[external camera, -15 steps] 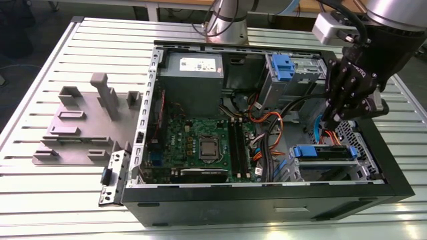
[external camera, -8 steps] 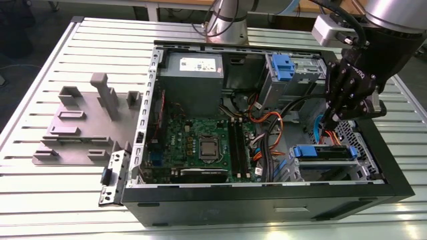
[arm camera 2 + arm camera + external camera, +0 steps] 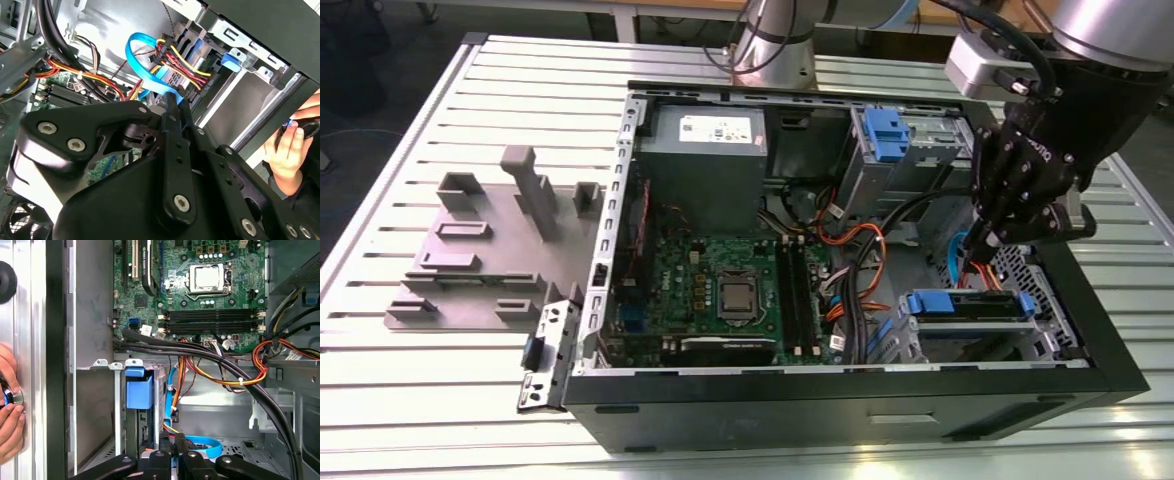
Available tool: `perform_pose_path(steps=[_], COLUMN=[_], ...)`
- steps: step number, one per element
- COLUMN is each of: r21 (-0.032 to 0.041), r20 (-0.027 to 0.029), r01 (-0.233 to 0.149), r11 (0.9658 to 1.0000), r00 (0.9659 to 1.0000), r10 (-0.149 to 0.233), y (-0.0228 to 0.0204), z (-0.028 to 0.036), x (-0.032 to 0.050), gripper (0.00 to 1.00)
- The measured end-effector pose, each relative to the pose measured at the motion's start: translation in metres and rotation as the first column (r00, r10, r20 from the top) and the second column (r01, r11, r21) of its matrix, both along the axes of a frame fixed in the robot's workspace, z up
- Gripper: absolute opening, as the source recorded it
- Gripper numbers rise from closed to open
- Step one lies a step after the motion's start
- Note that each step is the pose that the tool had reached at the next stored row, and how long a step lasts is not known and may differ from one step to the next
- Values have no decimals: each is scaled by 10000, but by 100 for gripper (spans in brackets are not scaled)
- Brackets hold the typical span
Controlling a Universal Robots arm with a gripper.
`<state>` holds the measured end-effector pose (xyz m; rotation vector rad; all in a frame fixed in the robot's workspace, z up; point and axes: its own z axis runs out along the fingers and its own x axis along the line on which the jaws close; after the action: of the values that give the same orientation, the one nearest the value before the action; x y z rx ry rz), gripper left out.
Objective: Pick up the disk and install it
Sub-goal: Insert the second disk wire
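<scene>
Now the tool point(image 3: 1017, 215), fingers nearly closed, hangs above the disk point(image 3: 970, 305); it should descend slowly, clear of cables point(image 3: 854, 262).

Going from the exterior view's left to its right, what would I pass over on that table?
Grey fixture block → motherboard with its processor → orange cables → blue drive carrier near the case's wall on the exterior view's right, with the gripper hanging above it.

The exterior view looks down steeply from above at the whole open computer case point(image 3: 854, 380) on the bench point(image 3: 400, 400). Both wrist views sit close inside it, sharing the blue cable point(image 3: 145, 70) point(image 3: 200, 447).
</scene>
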<state>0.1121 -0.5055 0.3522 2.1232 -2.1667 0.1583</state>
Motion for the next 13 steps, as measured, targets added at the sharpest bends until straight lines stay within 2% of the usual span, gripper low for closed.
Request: perform_pose_path(steps=[3,5,8,10,13], r21=[-1,1,20,96,293], r20=[10,40,154,233,298], r01=[-86,-136,-167,-172,-177], r11=[10000,9999,9999,9998,9994], r00=[10000,9999,9997,9996,9994], r10=[86,136,167,170,168], y=[-31,-46,-57,-64,-88], z=[-1,-4,-10,-15,-21], x=[-14,-26,-46,-62,-76], gripper=[16,16,16,16,16])
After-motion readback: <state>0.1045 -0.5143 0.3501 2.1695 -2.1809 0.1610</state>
